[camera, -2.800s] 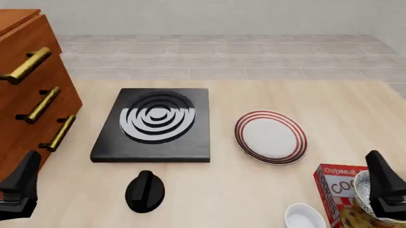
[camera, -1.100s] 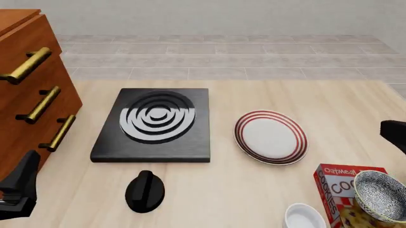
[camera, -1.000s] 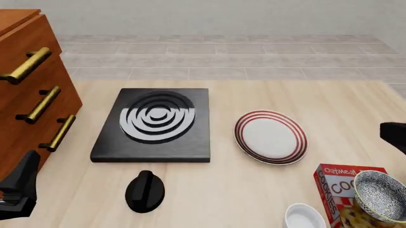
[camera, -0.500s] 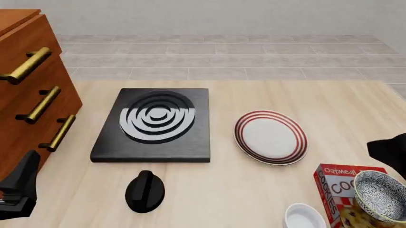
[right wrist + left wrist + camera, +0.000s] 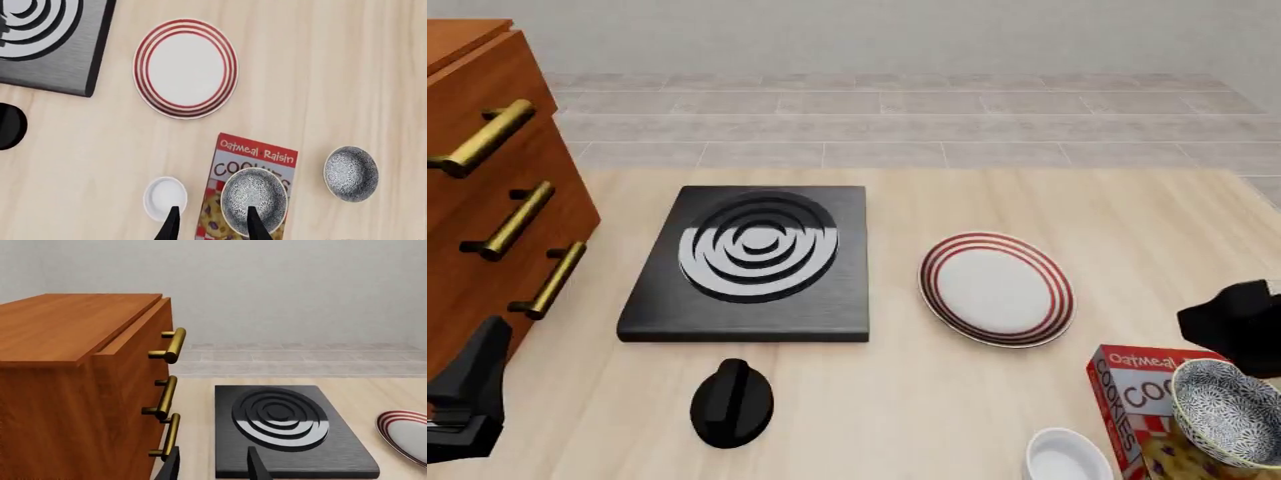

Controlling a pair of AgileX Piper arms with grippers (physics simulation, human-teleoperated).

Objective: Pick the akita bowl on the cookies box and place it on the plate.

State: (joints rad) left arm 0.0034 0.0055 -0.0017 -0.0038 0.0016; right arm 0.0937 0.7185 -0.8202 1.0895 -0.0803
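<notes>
The akita bowl [image 5: 1225, 412] [image 5: 254, 196], black-and-white speckled, sits on the red cookies box [image 5: 1138, 395] [image 5: 252, 156] at the near right of the table. The red-ringed white plate [image 5: 997, 288] [image 5: 185, 68] lies further in, left of the box, with nothing on it. My right gripper [image 5: 211, 225] hangs open high above the box, looking straight down, one fingertip over the bowl's edge; in the front view only its dark body [image 5: 1241, 325] shows at the right edge. My left gripper [image 5: 212, 467] is open and holds nothing, low at the near left beside the dresser.
A black stove slab [image 5: 754, 262] with white rings lies left of the plate, a black knob [image 5: 733, 402] in front of it. A wooden dresser [image 5: 494, 200] stands at the left. A plain white bowl [image 5: 165, 196] sits by the box, and a second speckled bowl [image 5: 351, 173] rests on the table.
The right arm rose from beside the bowl, went out past the right edge, and has now come back in leftward and lower, above the box. The left arm, bowl and box have not moved.
</notes>
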